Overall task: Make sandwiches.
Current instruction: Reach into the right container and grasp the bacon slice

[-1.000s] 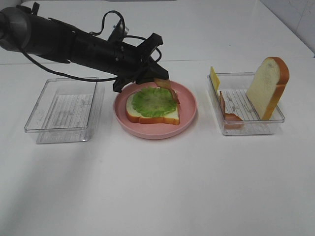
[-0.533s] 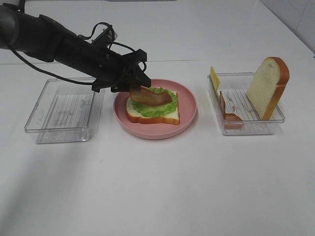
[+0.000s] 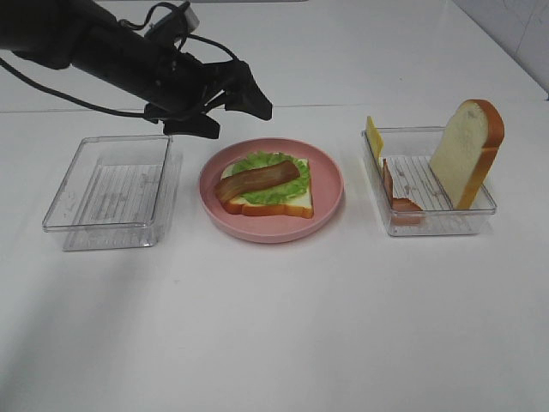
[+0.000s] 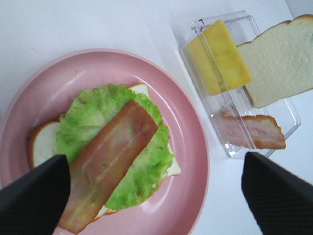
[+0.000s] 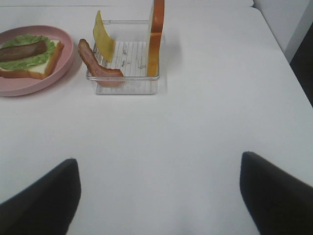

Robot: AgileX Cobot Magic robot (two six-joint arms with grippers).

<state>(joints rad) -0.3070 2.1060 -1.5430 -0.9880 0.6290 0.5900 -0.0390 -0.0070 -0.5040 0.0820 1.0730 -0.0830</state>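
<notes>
The sandwich in the making sits on a round pink plate [image 3: 330, 184]: a white bread slice [image 3: 292, 202], green lettuce [image 3: 279, 189] and a brown-red bacon strip [image 3: 257, 180] laid across it. My left gripper [image 3: 232, 116] hovers above the plate's far left rim, open and holding nothing; in the left wrist view its fingers [image 4: 34, 196] frame the bacon strip [image 4: 110, 159] from above. My right gripper [image 5: 156, 164] is open over bare table, nearer than the tray [image 5: 124, 85] that holds a bread slice [image 5: 156, 36], cheese [image 5: 103, 36] and bacon [image 5: 95, 63].
A clear tray [image 3: 480, 210] right of the plate holds an upright bread slice [image 3: 467, 150], a yellow cheese square [image 3: 374, 137] and a bacon strip [image 3: 399, 196]. Another clear tray [image 3: 111, 189] stands left of the plate with nothing in it.
My left gripper laid the bacon strip on the lettuce, opened, and drew back up and to the left. The bacon now lies free on the sandwich.
</notes>
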